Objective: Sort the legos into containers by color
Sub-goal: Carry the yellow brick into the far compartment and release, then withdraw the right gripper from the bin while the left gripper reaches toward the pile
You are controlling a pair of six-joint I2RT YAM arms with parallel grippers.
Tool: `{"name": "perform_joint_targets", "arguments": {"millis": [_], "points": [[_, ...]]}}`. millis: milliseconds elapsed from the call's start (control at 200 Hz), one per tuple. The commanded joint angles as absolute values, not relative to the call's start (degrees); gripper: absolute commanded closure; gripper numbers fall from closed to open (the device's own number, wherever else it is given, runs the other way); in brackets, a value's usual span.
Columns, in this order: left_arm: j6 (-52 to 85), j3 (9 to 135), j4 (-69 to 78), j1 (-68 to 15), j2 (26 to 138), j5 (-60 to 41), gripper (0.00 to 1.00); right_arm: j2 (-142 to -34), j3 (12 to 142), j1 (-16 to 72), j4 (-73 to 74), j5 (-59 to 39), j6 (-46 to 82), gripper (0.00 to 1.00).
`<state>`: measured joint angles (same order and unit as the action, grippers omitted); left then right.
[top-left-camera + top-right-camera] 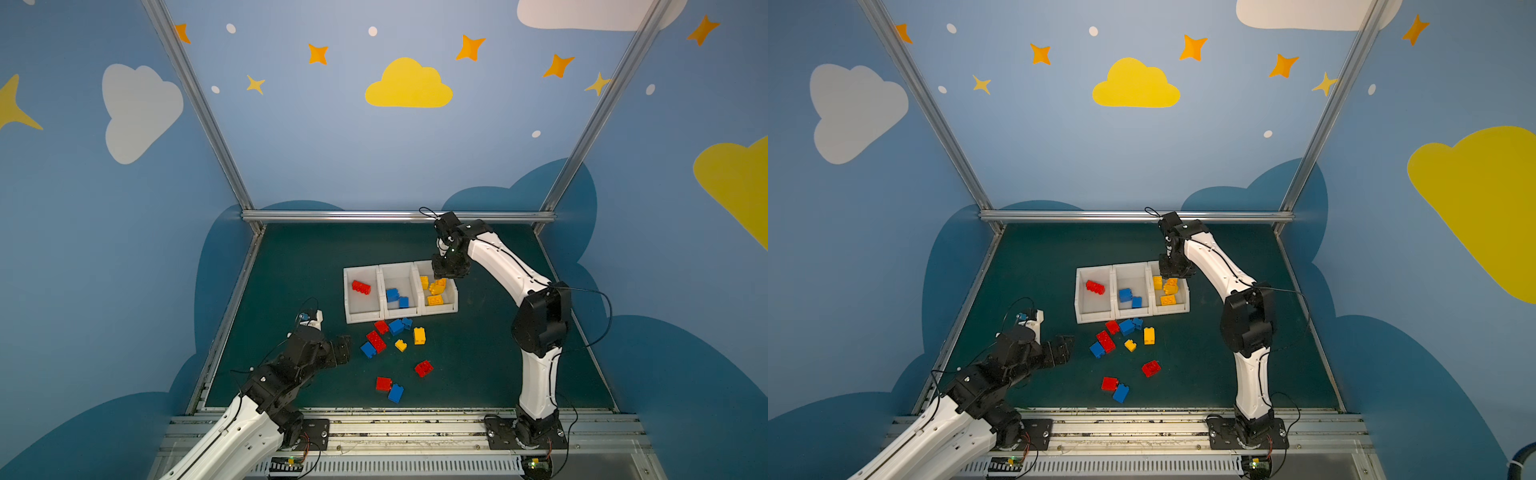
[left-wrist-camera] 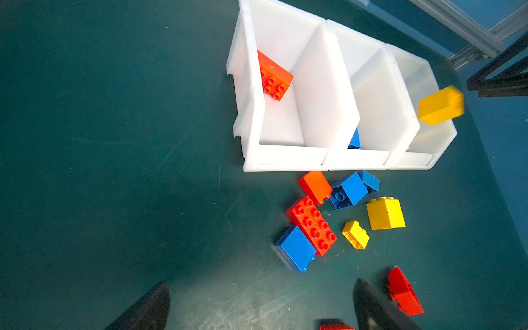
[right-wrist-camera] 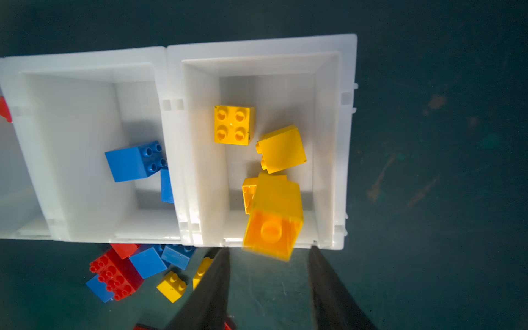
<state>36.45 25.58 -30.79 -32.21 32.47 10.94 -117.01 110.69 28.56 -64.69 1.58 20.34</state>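
Three white bins stand in a row: the left one (image 1: pixel 347 299) holds a red lego (image 1: pixel 361 286), the middle one (image 1: pixel 399 269) blue legos (image 1: pixel 392 295), the right one (image 1: pixel 453 305) yellow legos (image 1: pixel 434 289). My right gripper (image 3: pixel 269 249) hangs open above the right bin. A blurred yellow lego (image 3: pixel 273 220) is loose just below its fingers, over that bin, and it also shows in the left wrist view (image 2: pixel 441 105). My left gripper (image 2: pixel 261 283) is open and empty, low over the mat, left of the loose pile (image 1: pixel 376 340).
Loose on the green mat in front of the bins lie red, blue and yellow legos, among them a yellow one (image 1: pixel 419 336), a red one (image 1: pixel 423 368) and a red-and-blue pair (image 1: pixel 388 387). A metal rail (image 1: pixel 395 216) bounds the back.
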Motion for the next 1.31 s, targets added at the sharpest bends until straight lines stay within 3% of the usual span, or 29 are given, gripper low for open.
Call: {"name": "perform_joint_targets", "arguments": {"millis": [0, 295, 596, 951, 1302], "points": [[36.23, 26.8, -29.97, -32.15, 33.43, 10.12, 0.01, -116.94, 111.8, 28.27, -64.34, 0.44, 20.04, 0.47], [35.57, 27.42, -28.77, -32.12, 35.94, 9.24, 0.01, -113.99, 109.01, 28.04, -63.4, -0.13, 20.34, 0.44], [31.32, 28.96, -25.66, -32.18, 41.42, 5.69, 0.02, -103.73, 96.33, 28.23, -58.92, -2.71, 22.52, 0.44], [24.77, 36.42, -21.51, -32.85, 58.87, -1.85, 0.1, -90.47, 78.2, 28.22, -54.86, -2.68, 27.36, 0.43], [19.09, 47.42, -18.69, -39.36, 78.44, -3.52, 0.15, -83.28, 70.21, 28.06, -53.75, -2.37, 29.96, 0.43]]}}
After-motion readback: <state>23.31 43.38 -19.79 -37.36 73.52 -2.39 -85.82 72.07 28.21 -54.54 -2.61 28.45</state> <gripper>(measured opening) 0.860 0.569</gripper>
